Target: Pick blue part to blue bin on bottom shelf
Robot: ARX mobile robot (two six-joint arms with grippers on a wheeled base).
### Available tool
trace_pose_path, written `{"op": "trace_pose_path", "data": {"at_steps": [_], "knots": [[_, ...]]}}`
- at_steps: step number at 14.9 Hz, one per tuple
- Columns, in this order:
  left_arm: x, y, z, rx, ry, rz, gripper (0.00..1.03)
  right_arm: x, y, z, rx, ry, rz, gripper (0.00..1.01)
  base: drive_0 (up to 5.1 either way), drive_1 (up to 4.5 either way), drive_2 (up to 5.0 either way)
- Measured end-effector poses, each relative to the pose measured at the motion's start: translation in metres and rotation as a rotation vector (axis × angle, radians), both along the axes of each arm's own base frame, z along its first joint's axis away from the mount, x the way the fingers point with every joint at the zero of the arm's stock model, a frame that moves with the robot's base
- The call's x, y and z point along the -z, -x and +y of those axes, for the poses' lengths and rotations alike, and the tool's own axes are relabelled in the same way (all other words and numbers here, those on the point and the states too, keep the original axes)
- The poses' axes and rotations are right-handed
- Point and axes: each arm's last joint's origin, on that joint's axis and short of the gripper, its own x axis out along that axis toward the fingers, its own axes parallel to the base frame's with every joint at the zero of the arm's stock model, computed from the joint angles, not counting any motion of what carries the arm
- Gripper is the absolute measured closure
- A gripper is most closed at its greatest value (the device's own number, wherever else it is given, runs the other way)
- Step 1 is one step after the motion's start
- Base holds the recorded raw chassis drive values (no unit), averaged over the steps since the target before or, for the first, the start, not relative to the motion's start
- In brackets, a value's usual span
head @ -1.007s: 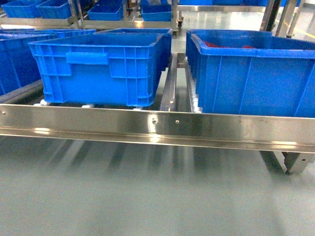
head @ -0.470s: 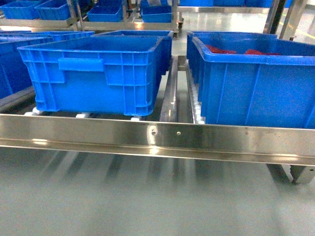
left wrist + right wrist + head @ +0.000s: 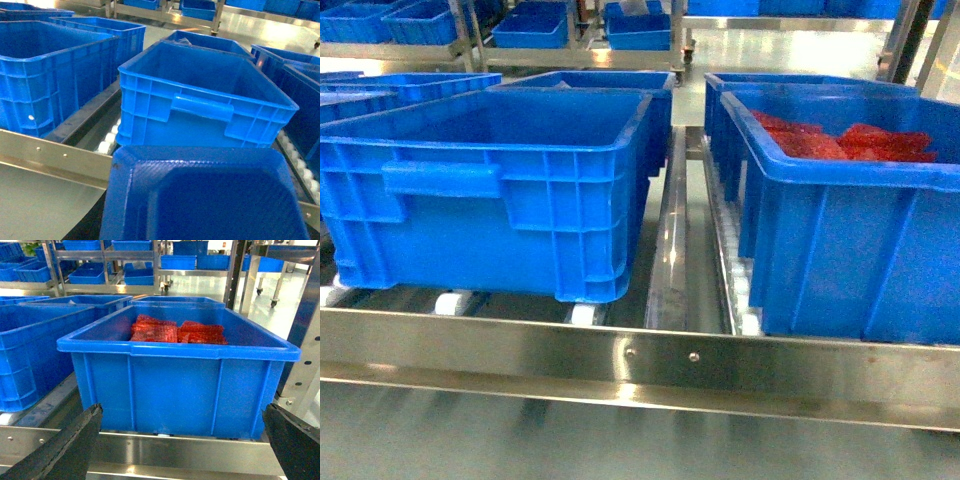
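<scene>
blue bin (image 3: 510, 215): bright blue all over, ribbed walls
crate to my right (image 3: 850, 250): the same bright blue
packets (image 3: 177, 332): red, mesh-like pattern
bottom shelf (image 3: 650, 365): silver steel rail, white rollers
my right fingers (image 3: 60, 450): black
tray under my left wrist (image 3: 210, 195): deep blue, finely textured

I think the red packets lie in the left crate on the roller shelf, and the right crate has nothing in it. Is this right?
No, the sides are swapped. The red packets lie in the right crate; the blue bin on the left shows only bare inner walls. The head view shows both, and the right wrist view shows the packets closer.
</scene>
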Motion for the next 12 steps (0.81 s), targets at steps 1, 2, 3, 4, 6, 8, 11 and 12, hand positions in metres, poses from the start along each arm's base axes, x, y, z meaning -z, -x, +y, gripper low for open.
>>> {"op": "trace_pose_path", "data": {"at_steps": [1, 2, 3, 4, 6, 8, 11, 12], "knots": [[0.0000, 0.0000, 0.0000, -0.001, 0.000, 0.000, 0.60, 0.0005, 0.0000, 0.0000, 0.000, 0.000, 0.005, 0.03, -0.1, 3.93, -4.1], [-0.0002, 0.0000, 0.0000, 0.000, 0.000, -0.002, 0.60, 0.0000, 0.0000, 0.0000, 0.000, 0.000, 0.000, 0.03, -0.1, 3.93, -4.1], [0.0000, 0.0000, 0.0000, 0.000, 0.000, 0.000, 0.60, 0.0004, 0.0000, 0.0000, 0.000, 0.000, 0.004, 0.03, -0.1, 3.93, -4.1], [-0.0004, 0.0000, 0.0000, 0.000, 0.001, -0.004, 0.60, 0.0003, 0.0000, 0.0000, 0.000, 0.000, 0.003, 0.03, -0.1, 3.93, -4.1], [-0.0002, 0.0000, 0.0000, 0.000, 0.001, -0.002, 0.60, 0.0003, 0.0000, 0.0000, 0.000, 0.000, 0.003, 0.03, -0.1, 3.93, -4.1], [-0.0002, 0.0000, 0.0000, -0.002, 0.000, -0.002, 0.60, 0.0001, 0.0000, 0.0000, 0.000, 0.000, 0.002, 0.03, -0.1, 3.93, -4.1], [-0.0003, -0.0001, 0.0000, 0.001, 0.001, -0.003, 0.60, 0.0005, 0.0000, 0.0000, 0.000, 0.000, 0.005, 0.03, -0.1, 3.93, -4.1], [-0.0001, -0.0002, -0.0001, 0.000, 0.000, -0.001, 0.60, 0.0006, 0.0000, 0.0000, 0.000, 0.000, 0.006, 0.03, -0.1, 3.93, -4.1]]}}
